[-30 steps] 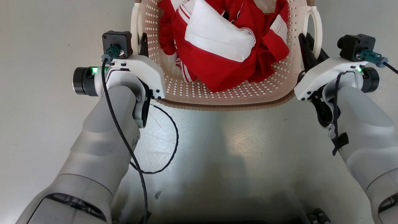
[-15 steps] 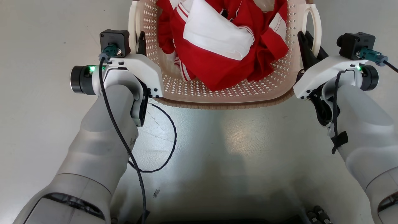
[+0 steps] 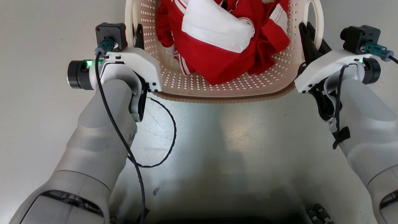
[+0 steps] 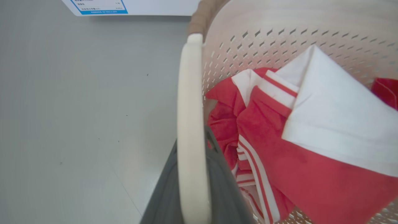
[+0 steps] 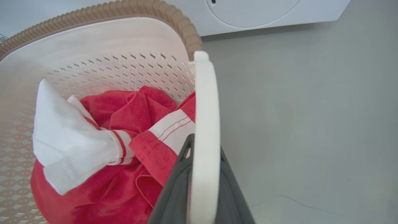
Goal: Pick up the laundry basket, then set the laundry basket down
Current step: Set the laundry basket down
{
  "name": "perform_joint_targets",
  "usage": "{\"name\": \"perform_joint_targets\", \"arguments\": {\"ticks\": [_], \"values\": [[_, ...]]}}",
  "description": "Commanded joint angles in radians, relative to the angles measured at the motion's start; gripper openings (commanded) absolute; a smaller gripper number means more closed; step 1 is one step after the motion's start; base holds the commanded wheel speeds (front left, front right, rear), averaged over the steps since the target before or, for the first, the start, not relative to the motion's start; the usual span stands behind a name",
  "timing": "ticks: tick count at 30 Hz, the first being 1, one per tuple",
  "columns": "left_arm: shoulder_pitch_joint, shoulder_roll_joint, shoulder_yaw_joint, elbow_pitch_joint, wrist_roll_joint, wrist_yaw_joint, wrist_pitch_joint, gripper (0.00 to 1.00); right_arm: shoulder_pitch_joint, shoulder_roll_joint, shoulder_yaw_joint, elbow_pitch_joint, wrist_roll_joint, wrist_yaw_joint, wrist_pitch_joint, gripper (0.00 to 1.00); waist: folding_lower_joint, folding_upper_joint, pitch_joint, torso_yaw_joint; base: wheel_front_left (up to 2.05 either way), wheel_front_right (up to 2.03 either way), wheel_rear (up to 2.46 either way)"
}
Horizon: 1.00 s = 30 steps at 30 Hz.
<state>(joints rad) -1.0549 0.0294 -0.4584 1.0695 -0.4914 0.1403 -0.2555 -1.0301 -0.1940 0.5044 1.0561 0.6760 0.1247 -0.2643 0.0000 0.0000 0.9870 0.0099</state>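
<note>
The laundry basket (image 3: 224, 93), cream perforated plastic with a brown woven-look rim, holds red and white clothes (image 3: 217, 46) at the top of the head view. My left gripper (image 3: 136, 32) is shut on the basket's left loop handle (image 3: 128, 21). In the left wrist view, the gripper (image 4: 191, 137) has dark fingers (image 4: 222, 186) pressing both sides of the white handle (image 4: 189, 102). My right gripper (image 3: 307, 34) is shut on the right handle (image 3: 319, 25). The right wrist view shows that gripper (image 5: 204, 143) with fingers (image 5: 174, 186) clamping the handle (image 5: 203, 102).
Pale grey floor (image 3: 236, 140) lies all around. The white washing machine (image 5: 255, 12) stands just beyond the basket, and its labelled panel (image 4: 124, 6) is at the far side. A black cable (image 3: 169, 130) loops from my left arm. My own base (image 3: 217, 219) is at the bottom edge.
Both grippers and the basket have shifted up the head view. The basket looks slightly wider, and the floor marks moved a little too, so the camera also shifted.
</note>
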Motion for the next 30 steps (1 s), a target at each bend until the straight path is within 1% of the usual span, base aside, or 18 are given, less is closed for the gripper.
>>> {"name": "perform_joint_targets", "arguments": {"ticks": [1,3,4,5,6,7,8,9,10,11,12,30], "values": [[0.004,0.021,0.013,-0.015,0.003,-0.003,-0.006,0.00,0.044,0.014,0.016,0.005,-0.015,0.006,0.003,0.00,0.0000,0.0000,0.001,0.000,0.00,0.00,0.00],[0.004,0.021,0.014,-0.015,0.001,-0.003,-0.006,0.00,0.043,0.015,0.015,0.005,-0.016,0.006,0.003,0.00,0.0000,0.0000,0.002,-0.001,0.00,0.00,0.00],[0.004,0.021,0.014,-0.015,0.001,-0.002,-0.006,0.18,0.043,0.015,0.015,0.006,-0.015,0.006,0.003,0.00,0.0000,0.0000,0.002,-0.001,0.00,0.00,0.00],[0.004,0.021,0.014,-0.015,0.000,-0.001,-0.006,0.41,0.043,0.016,0.014,0.008,-0.015,0.006,0.003,0.00,0.0000,0.0000,0.002,-0.001,0.00,0.00,0.00],[0.004,0.021,0.014,-0.015,0.000,0.001,-0.006,0.76,0.043,0.017,0.015,0.010,-0.014,0.006,0.003,0.13,0.0000,0.0000,0.002,-0.002,0.00,0.00,0.00],[0.004,0.021,0.014,-0.015,0.000,0.002,-0.006,0.91,0.043,0.019,0.016,0.013,-0.012,0.006,0.003,0.25,0.0000,0.0000,0.002,-0.002,0.00,0.00,0.00],[0.005,0.021,0.014,-0.015,0.000,0.004,-0.006,1.00,0.043,0.020,0.017,0.016,-0.011,0.006,0.003,0.35,0.0000,0.0000,0.001,-0.002,0.00,0.00,0.00],[0.006,0.021,0.014,-0.013,0.000,0.005,-0.006,1.00,0.043,0.021,0.018,0.018,-0.009,0.006,0.003,0.50,0.0000,0.0000,0.000,-0.003,0.00,0.00,0.00],[0.007,0.021,0.014,-0.012,-0.001,0.005,-0.006,1.00,0.042,0.022,0.019,0.019,-0.008,0.006,0.003,0.78,0.0000,0.0000,0.000,-0.003,0.00,0.00,0.00],[0.007,0.021,0.014,-0.010,-0.001,0.005,-0.006,1.00,0.042,0.023,0.020,0.021,-0.007,0.006,0.003,0.94,0.0000,0.0000,-0.002,-0.004,0.00,0.00,0.00],[0.007,0.021,0.013,-0.009,-0.002,0.005,-0.006,1.00,0.042,0.024,0.021,0.023,-0.006,0.006,0.003,1.00,0.0000,0.0000,-0.003,-0.004,0.00,0.00,0.00],[0.010,0.021,0.020,-0.002,-0.004,0.013,-0.006,1.00,0.047,0.023,0.002,0.009,-0.002,0.006,0.003,1.00,0.0000,0.0000,-0.026,-0.006,0.00,0.00,0.00]]}}
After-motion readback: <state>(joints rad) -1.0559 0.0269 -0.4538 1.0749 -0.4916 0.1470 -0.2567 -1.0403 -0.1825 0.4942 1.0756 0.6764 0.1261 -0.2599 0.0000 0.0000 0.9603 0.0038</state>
